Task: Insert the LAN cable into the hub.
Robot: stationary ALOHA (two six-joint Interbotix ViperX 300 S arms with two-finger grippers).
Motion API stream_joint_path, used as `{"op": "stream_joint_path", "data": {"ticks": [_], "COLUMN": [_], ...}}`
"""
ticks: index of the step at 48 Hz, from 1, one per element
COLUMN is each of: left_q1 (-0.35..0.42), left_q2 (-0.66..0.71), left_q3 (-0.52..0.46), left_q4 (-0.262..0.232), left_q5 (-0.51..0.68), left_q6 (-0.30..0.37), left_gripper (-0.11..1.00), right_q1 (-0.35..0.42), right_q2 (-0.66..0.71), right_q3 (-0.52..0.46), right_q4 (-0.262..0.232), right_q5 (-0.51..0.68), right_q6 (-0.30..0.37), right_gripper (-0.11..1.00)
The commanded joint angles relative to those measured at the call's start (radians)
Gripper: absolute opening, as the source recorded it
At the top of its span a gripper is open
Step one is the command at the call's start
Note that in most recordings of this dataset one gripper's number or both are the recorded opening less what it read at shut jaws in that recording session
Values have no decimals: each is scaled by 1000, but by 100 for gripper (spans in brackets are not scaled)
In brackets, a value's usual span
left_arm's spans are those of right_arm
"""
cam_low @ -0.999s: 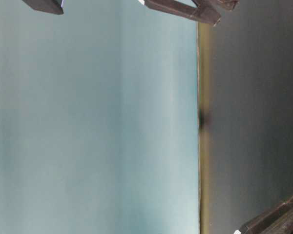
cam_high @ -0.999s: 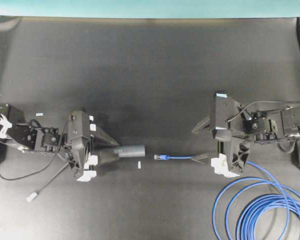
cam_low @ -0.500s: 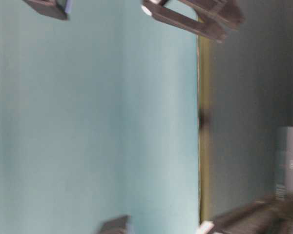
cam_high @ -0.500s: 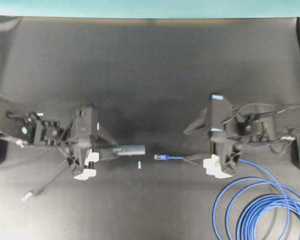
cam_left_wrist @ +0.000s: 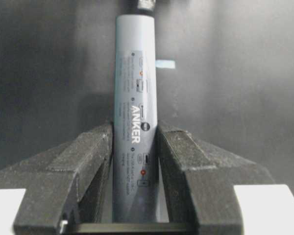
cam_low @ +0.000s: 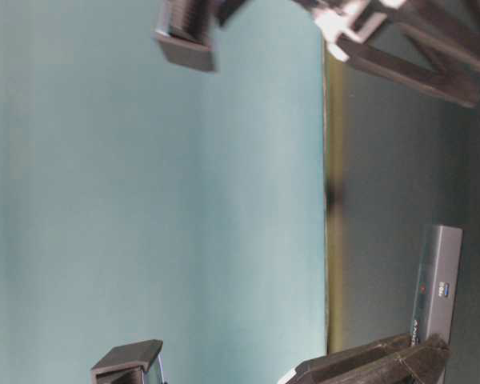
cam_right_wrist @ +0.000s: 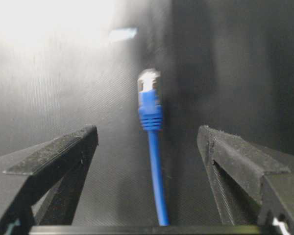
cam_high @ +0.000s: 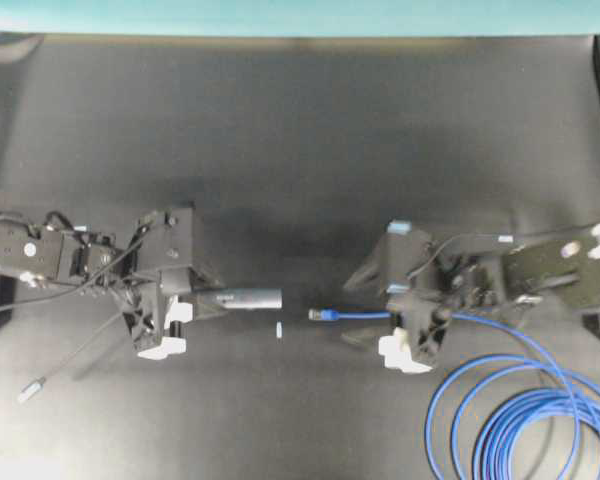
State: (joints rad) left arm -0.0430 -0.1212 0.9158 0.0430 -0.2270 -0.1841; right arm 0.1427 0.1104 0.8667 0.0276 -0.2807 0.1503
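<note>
Overhead: hub (cam_high: 242, 297) (gripped) facing LAN cable (cam_high: 352, 314)

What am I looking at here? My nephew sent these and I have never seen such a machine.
Two robot arms face each other over a black table. One picture looks down from above, one looks sideways from table height, and two come from cameras on the wrists. The left gripper is clamped on the hub, a slim grey bar, with its cord trailing behind. The right gripper is open, a finger on each side of the LAN cable without touching it. The blue plug lies pointing at the hub across a gap. The rest of the cable lies in loops.
</note>
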Motion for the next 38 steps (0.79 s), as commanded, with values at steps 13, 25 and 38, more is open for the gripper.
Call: {"op": "stream_joint_path", "data": {"ticks": [13, 25, 38], "left_q1": [-14, -18, -18], "left_q2": [-15, -15, -15], "left_q3": [-14, -14, -11], "left_q4": [3, 3, 3], "left_q5": [0, 3, 3], "left_q6": [-8, -8, -8], "left_gripper": [28, 28, 28], "right_q1": [0, -17, -20], "right_q2": [63, 75, 77], "right_q3": [-44, -48, -57], "right_q4": [2, 9, 11], "right_q5": [-3, 11, 9], "right_q6": [2, 8, 8], "right_gripper": [77, 39, 10]}}
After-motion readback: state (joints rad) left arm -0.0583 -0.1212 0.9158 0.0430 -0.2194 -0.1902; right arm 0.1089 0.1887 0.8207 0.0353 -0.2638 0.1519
